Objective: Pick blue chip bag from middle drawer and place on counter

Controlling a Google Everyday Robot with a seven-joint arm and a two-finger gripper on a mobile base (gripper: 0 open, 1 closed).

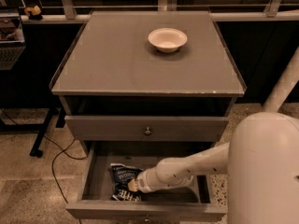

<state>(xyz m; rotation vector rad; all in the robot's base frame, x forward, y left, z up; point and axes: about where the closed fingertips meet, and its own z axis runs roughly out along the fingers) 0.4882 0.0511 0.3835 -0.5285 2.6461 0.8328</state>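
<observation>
Grey counter [117, 64] carries a white bowl [167, 39]; below, in the open middle drawer [100, 186], the gripper [132, 185] touches the blue chip bag [120, 174], its grip state unclear.
</observation>
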